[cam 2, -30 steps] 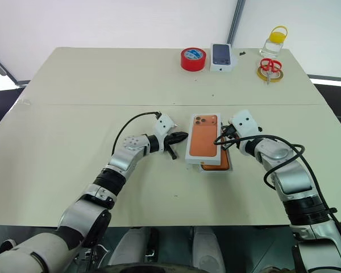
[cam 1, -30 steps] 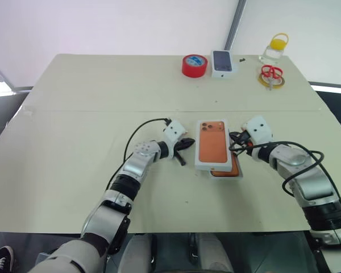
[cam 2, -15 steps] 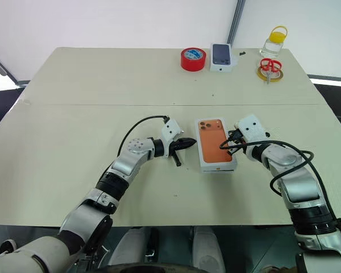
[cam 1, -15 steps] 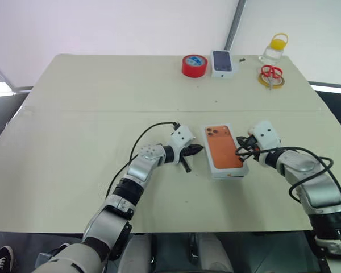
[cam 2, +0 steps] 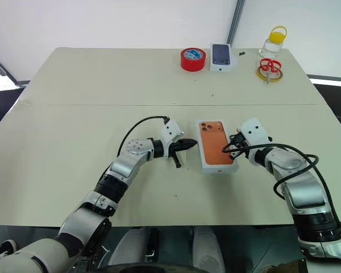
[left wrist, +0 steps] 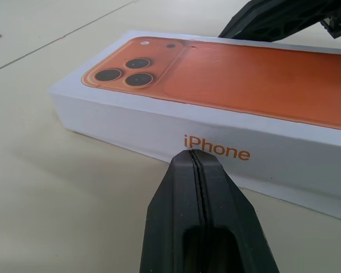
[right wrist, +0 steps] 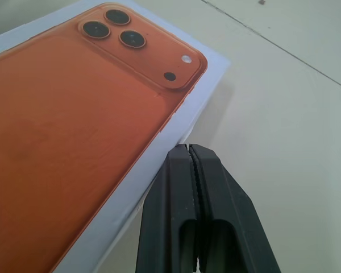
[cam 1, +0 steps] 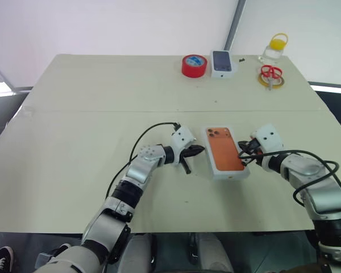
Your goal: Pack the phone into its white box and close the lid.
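Now the lid point(cam 2: 217, 146) sits closed over its box on the table point(cam 2: 74, 114), long axis running away from the robot, printed lenses at the far end, between the pinched-shut, empty left gripper point(cam 2: 188, 144) and right gripper point(cam 2: 235, 149).

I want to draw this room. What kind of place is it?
Probably a workroom or test lab, not a home: a big plain table against a bare white wall, with red tape, scissors and a closed phone box.

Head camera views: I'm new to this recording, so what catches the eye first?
A closed white box with an orange phone printed on its lid lies mid-table, between the left gripper and right gripper, both shut beside it. A red tape roll stands at the far edge.
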Controlling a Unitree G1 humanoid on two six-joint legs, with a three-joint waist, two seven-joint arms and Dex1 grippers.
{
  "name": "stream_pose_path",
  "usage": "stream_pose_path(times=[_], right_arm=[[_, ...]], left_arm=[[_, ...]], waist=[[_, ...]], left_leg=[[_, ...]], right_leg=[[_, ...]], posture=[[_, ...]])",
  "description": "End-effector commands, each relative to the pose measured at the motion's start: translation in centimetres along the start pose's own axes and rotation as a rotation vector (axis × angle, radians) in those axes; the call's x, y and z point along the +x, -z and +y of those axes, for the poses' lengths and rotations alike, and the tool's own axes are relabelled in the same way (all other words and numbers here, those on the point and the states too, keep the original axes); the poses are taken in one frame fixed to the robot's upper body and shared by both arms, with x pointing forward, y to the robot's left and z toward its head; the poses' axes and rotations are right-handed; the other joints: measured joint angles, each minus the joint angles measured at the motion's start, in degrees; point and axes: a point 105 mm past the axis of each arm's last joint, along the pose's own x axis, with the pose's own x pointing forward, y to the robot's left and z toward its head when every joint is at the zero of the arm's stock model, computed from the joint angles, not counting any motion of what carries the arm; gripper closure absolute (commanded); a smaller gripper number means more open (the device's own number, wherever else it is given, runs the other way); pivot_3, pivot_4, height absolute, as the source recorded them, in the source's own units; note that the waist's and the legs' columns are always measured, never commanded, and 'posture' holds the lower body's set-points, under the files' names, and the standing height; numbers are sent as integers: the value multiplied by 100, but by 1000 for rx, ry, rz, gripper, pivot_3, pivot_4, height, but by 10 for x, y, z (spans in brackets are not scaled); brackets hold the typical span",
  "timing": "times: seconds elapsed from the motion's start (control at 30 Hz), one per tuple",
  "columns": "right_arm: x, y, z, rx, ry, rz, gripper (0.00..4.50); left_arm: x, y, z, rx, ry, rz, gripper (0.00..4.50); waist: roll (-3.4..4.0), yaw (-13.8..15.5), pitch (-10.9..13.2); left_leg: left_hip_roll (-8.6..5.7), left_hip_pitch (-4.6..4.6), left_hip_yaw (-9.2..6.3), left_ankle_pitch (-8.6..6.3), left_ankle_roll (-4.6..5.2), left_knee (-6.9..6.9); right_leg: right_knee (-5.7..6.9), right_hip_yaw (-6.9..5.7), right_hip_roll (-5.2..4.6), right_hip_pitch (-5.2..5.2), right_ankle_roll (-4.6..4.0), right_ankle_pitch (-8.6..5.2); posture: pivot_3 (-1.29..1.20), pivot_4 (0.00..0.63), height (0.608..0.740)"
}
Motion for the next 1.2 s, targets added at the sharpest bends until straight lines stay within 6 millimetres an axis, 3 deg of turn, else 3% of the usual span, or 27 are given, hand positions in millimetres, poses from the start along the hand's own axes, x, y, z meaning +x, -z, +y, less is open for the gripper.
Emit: stream_pose_path(times=[0.03, 0.17, 0.27, 0.4, 0.5, 0.6, 0.67, 0.73, 0.8, 0.97, 1.07, 1.13, 1.2], right_arm=[[-3, -5, 5, -59, -18, -9, 4444], [-3, -7, 8, -83, -24, -18, 4444], [-6, -8, -3, -125, 14, -17, 4444], [-17, -22, -32, -86, 84, -69, 4444], [-25, -22, -42, -122, 86, -57, 4444], [-30, -29, -49, -115, 84, -91, 4444], [-32, -40, -45, -94, 55, -152, 4444], [-34, -54, -27, 21, -51, -241, 4444], [-37, -55, -5, 128, -187, -271, 4444], [-37, -6, 43, 81, -353, -30, 4444], [-37, 33, 51, -69, -355, 159, 4444], [-39, 40, 55, -92, -372, 191, 4444], [-35, 33, 51, -83, -346, 159, 4444]], left_arm=[[0, -2, -6, 48, 27, 4, 4500], [-4, -1, -3, 40, 19, -2, 4500], [-7, -10, 2, 36, -1, -50, 4500], [-13, -47, 4, -16, 50, -203, 4500], [-24, -77, -9, -21, 180, -334, 4500], [-26, -89, -13, -33, 240, -354, 4500], [-16, -88, -1, -18, 165, -325, 4500], [1, -76, 11, -13, 90, -244, 4500], [13, -65, 17, 86, 26, -175, 4500], [32, -46, 2, 1, 85, -151, 4500], [35, -5, -11, 71, 145, 27, 4500], [33, 9, -13, 62, 153, 73, 4500], [29, 5, -11, -12, 161, 40, 4500]], waist=[[0, -6, 0], [1, -15, -1], [1, -13, -1], [1, -10, 0], [1, 10, 0], [1, -2, 0], [2, -4, -1], [2, -1, -1], [1, -1, -1], [0, 13, 0], [3, -4, -5], [-32, -1, -38], [-61, 11, -76]], left_leg=[[0, 0, 0, 0, 0, 0], [0, 3, 2, 0, 0, 0], [2, 3, 1, 0, 0, 0], [2, 2, 2, 0, 0, 0], [0, 0, 1, 0, 0, 1], [0, 1, 1, 0, 0, 1], [-2, 5, 1, 0, 0, 3], [-3, 13, 0, 0, 0, 3], [-4, 13, -3, 0, 0, 4], [-2, 5, -7, -6, 10, 0], [-11, 4, 2, -7, 11, 4], [-14, 20, 4, -7, 10, 7], [-6, 33, -7, -8, 10, 7]], right_leg=[[0, 0, 0, 0, 0, 0], [1, 1, 0, 0, 0, 0], [2, 0, 1, 0, 0, 0], [2, 1, 1, -1, 0, 1], [2, 1, 0, 0, 0, 0], [-1, 1, 0, 4, 0, 0], [1, 2, 0, 7, -1, 1], [1, 1, 2, 15, -1, 1], [1, 0, 4, 17, 0, 1], [-7, -7, 1, 15, 4, 2], [-13, -3, -11, 14, 1, 0], [-14, -4, -16, 31, -14, -10], [-16, -14, -9, 48, -16, -13]], posture=[[0, 150, 740], [0, 150, 740], [0, 150, 740], [0, 150, 740], [0, 150, 740], [0, 150, 740], [0, 150, 740], [0, 150, 740], [0, 150, 740], [0, 150, 740], [0, 150, 740], [0, 150, 740], [0, 150, 740]])
